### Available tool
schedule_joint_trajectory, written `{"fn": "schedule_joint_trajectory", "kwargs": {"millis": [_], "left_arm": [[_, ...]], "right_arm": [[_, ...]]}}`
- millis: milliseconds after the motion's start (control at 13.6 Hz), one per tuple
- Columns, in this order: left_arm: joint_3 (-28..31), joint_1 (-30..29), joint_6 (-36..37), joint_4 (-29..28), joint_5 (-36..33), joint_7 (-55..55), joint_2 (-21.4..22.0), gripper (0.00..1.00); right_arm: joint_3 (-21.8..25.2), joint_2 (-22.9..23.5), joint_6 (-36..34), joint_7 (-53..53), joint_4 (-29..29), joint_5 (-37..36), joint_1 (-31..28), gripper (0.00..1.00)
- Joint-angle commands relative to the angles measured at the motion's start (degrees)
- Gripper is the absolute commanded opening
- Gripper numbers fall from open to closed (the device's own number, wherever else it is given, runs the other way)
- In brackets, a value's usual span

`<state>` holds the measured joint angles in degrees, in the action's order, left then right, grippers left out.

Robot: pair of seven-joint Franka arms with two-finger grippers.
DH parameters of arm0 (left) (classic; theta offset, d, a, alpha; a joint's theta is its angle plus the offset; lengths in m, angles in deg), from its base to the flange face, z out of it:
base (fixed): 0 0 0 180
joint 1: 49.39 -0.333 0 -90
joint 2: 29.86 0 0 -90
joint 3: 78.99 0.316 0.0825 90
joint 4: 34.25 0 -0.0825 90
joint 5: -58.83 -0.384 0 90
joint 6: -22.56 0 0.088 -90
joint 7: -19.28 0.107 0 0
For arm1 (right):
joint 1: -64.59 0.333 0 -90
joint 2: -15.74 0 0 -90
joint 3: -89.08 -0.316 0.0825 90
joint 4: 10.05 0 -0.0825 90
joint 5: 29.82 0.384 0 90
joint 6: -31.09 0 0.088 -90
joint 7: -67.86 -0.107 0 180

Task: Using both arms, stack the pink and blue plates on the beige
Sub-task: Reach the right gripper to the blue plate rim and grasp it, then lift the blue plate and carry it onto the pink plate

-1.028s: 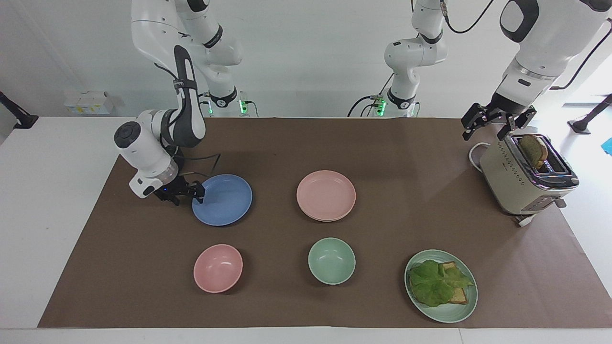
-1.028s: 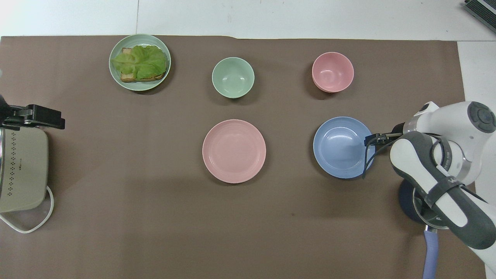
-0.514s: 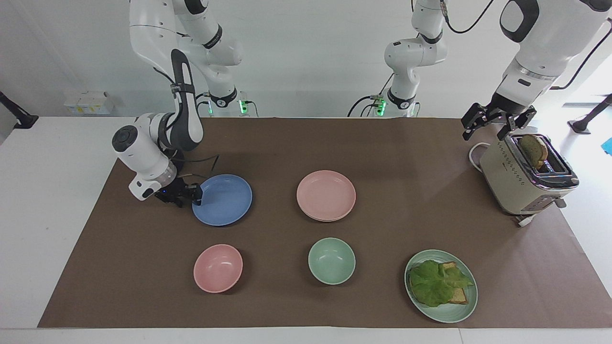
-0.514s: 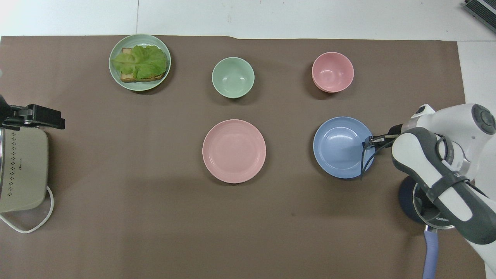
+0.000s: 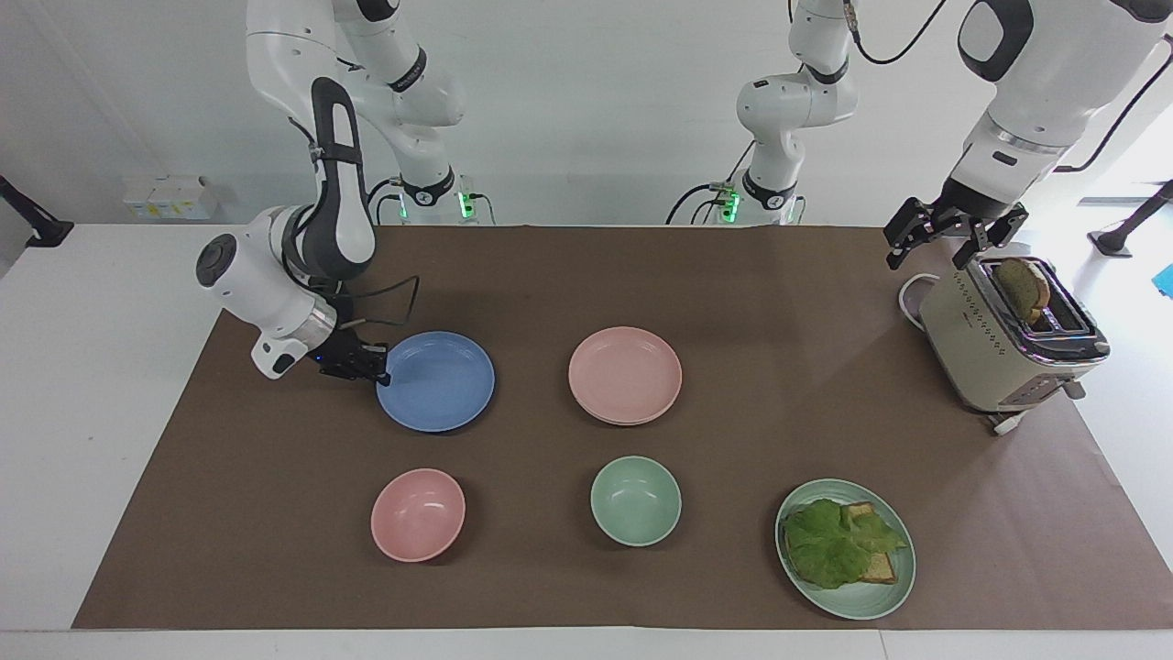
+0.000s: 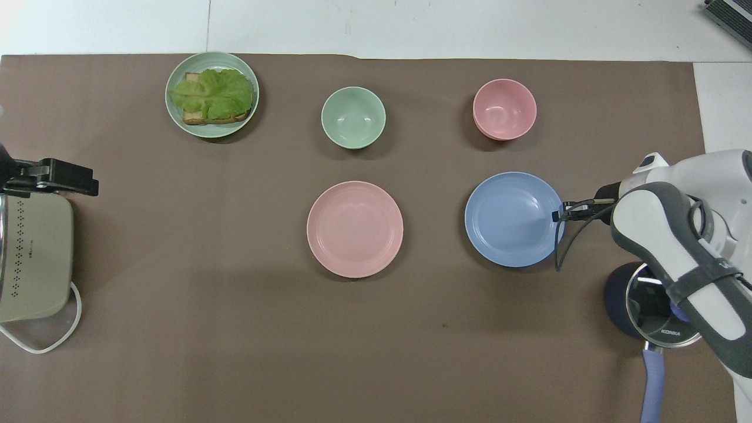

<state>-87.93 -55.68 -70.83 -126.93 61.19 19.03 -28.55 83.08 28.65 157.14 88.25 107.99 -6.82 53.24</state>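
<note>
The blue plate (image 5: 438, 381) (image 6: 512, 218) is held at the rim that points toward the right arm's end of the table. My right gripper (image 5: 378, 374) (image 6: 558, 216) is shut on that rim and the plate hangs just off the brown mat. The pink plate (image 5: 625, 374) (image 6: 355, 228) lies flat at mid-table, beside the blue one. The beige plate is hidden in both views. My left gripper (image 5: 951, 240) (image 6: 64, 179) waits open in the air over the toaster's end farther from the robots.
A beige toaster (image 5: 1006, 341) (image 6: 32, 258) with bread in its slot stands at the left arm's end. Farther from the robots are a pink bowl (image 5: 418, 514), a green bowl (image 5: 635, 500) and a green plate (image 5: 880, 600) with lettuce and toast. A lidded dark pot (image 6: 646, 305) sits under the right arm.
My right gripper has shut on the blue plate's rim and risen. The plate has come up off the mat and shifted a little toward the pink plate. The left arm has not moved.
</note>
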Motion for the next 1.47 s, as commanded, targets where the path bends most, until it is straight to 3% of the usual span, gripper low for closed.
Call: {"fn": "schedule_joint_trajectory", "kwargs": {"millis": [0, 220, 661, 881, 1395], "left_arm": [[0.2, 0.3, 0.7, -0.1, -1.3, 0.4, 0.3, 1.00], [0.2, 0.2, 0.7, -0.1, -1.2, 0.4, 0.3, 1.00], [0.2, 0.3, 0.7, -0.1, -1.3, 0.4, 0.3, 1.00], [0.2, 1.1, 0.7, -0.1, -1.2, 0.4, 0.3, 1.00], [1.0, 3.6, 0.7, 0.0, -1.2, 0.4, 0.3, 1.00]], "right_arm": [[-0.5, -3.4, -1.2, 1.8, -0.3, 5.3, 0.8, 0.00], [-0.6, -4.8, -2.0, -5.1, -1.6, 7.2, 5.3, 0.00], [-0.6, -4.2, 6.3, -21.7, -1.1, 6.8, 17.9, 0.00], [-0.5, -4.6, 6.7, -29.8, -0.6, 6.8, 24.2, 0.00], [-0.5, -0.7, 14.8, -30.6, 1.8, 6.4, 31.7, 0.00]]}}
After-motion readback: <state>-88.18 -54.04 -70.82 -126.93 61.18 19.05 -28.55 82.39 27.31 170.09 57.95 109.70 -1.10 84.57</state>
